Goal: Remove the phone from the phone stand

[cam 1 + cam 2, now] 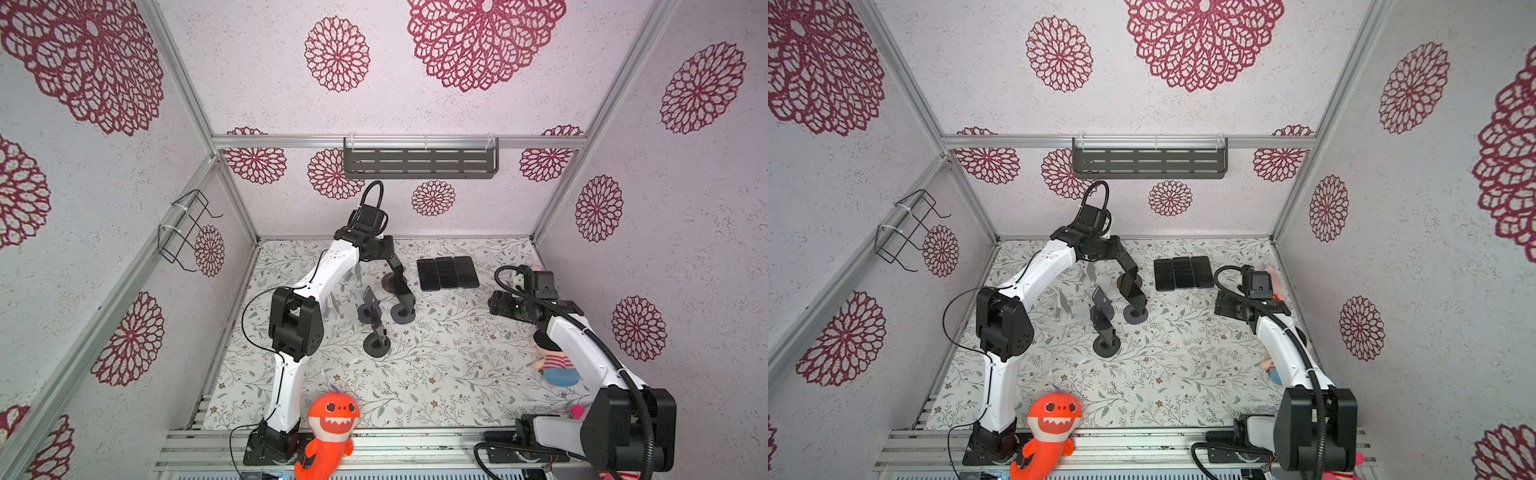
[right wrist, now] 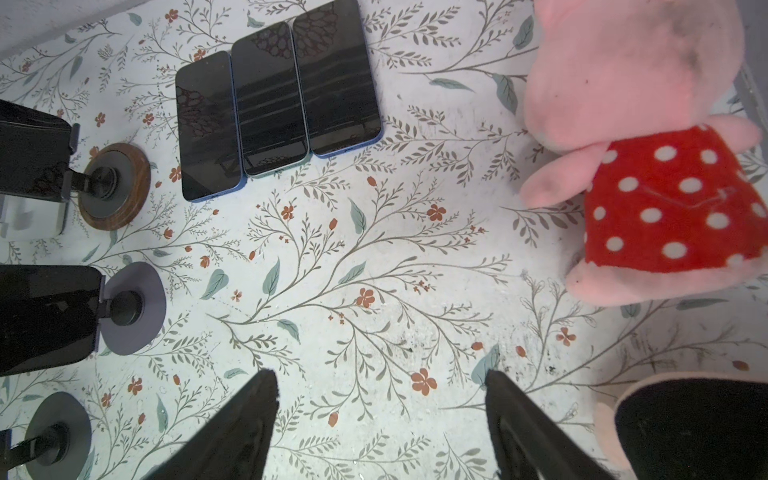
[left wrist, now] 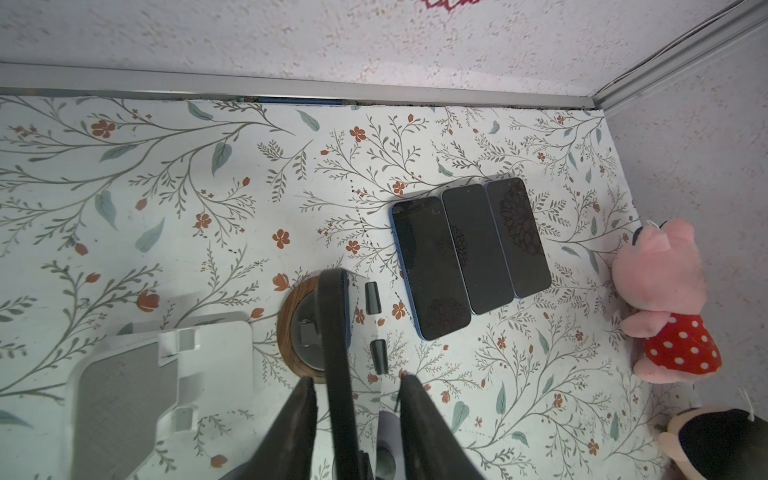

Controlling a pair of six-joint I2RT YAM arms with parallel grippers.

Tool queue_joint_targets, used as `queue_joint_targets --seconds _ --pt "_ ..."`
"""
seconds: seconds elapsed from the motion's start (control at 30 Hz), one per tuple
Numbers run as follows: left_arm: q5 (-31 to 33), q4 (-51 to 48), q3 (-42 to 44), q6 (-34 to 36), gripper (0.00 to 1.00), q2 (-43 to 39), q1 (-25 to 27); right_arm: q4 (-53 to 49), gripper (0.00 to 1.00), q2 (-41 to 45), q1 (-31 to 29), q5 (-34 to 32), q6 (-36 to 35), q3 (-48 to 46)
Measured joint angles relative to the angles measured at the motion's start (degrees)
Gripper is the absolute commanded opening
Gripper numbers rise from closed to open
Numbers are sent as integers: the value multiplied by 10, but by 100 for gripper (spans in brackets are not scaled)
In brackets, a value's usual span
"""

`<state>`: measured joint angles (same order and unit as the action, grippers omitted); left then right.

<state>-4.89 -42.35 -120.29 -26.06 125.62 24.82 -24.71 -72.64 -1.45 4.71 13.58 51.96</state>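
**Astride, but not yet gripping**

The left gripper hangs over the dark, blue-edged smartphone. One black finger sits on each side of its upper edge, with a sliver of gap showing either side, so nothing is clamped. The phone leans in the phone stand with the wood-rimmed round base, near three dark phones lying flat in a row on the floral tabletop. The right gripper hovers wide open over the tabletop, holding nothing.
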Motion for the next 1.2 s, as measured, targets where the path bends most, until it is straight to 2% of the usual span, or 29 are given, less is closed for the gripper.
queue_joint_targets --seconds 0.27,0.63,0.8,1.2 --pt "4 -2 -4 -1 14 2 1 6 81 0 0 0 0 -1" --pt "-1 -1 -13 -3 8 4 4 7 81 0 0 0 -3 -1" --pt "-5 0 -14 -3 0 4 4 7 81 5 0 9 -4 -1" --pt "-23 -11 -83 -6 0 11 4 3 81 27 0 61 -7 6"
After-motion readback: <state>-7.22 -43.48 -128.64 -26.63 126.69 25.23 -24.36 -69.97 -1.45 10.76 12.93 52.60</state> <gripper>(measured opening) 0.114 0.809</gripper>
